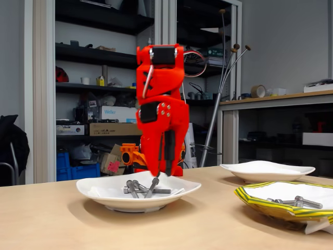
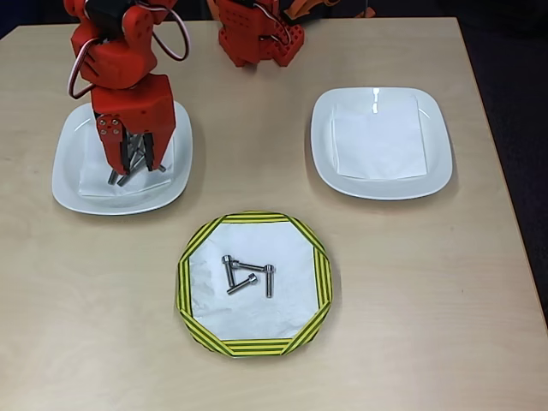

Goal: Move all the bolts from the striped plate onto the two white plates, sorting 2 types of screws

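My red gripper points straight down over the left white plate, which is the near plate in the fixed view. Its fingers stand slightly apart, open. A few long grey bolts lie in that plate, and one bolt leans tilted just under the fingertips. From overhead the gripper covers most of those bolts. The striped plate sits at the front centre and holds several shorter bolts. The right white plate holds only a paper sheet.
The arm's red base stands at the table's back edge. Bare wood lies between the plates and along the front. Shelves and a workbench stand behind the table in the fixed view.
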